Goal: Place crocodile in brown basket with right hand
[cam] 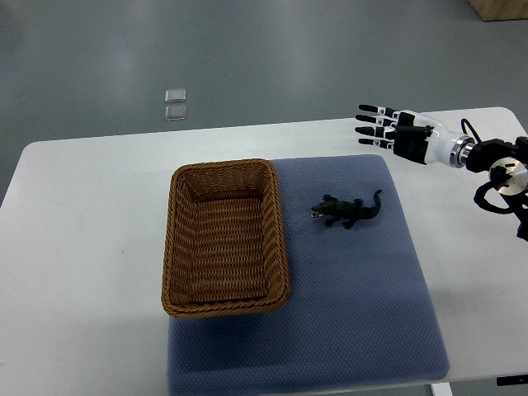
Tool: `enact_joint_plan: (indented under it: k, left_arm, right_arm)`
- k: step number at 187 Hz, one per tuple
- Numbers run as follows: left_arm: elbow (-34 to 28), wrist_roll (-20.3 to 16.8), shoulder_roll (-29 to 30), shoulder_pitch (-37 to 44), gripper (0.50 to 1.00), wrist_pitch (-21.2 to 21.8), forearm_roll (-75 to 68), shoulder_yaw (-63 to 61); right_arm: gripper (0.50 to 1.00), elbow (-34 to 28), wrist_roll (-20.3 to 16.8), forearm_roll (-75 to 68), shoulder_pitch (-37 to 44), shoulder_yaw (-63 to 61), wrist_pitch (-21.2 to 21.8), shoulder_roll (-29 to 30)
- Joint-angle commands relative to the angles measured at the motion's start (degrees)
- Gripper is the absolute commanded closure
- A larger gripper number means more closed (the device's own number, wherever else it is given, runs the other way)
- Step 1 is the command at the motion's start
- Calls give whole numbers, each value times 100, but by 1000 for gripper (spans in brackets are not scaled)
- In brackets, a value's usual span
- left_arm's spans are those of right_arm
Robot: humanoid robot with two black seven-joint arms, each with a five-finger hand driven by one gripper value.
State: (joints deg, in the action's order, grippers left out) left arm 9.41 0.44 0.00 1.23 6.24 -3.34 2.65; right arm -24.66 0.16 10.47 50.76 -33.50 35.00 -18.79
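Observation:
A small dark green toy crocodile [347, 211] lies on the blue mat [355, 297], its head toward the basket and its tail pointing up to the right. To its left stands the brown wicker basket [179, 247], rectangular and with nothing inside. My right hand [381, 128] reaches in from the right edge, above and to the right of the crocodile and well apart from it. Its fingers [369, 120] are stretched out flat toward the left and hold nothing. The left arm does not show.
The white table [82, 247] carries the mat and basket. Two small clear squares [175, 104] lie on the grey floor beyond the table's far edge. A brown box corner [500, 8] shows at top right.

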Motion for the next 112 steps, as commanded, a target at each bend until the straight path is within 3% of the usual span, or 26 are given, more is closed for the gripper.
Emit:
enact_joint_plan:
  k: [1,20,48,112]
  left_arm:
    - [0,8,0,0,500,0,0,-1]
    - [0,-1,0,0,500,0,0,-1]
    - [0,-1,0,0,500,0,0,-1]
    - [0,-1,0,0,500,0,0,7]
  right_arm:
    - [570,-4,99,61,22,-7,0,-2]
    - [572,-65,257,316,145,1,0,-11]
    - [572,-294,837,1221,215,1,0,-99]
    - [574,-812,2111,4595,426,2,0,-222]
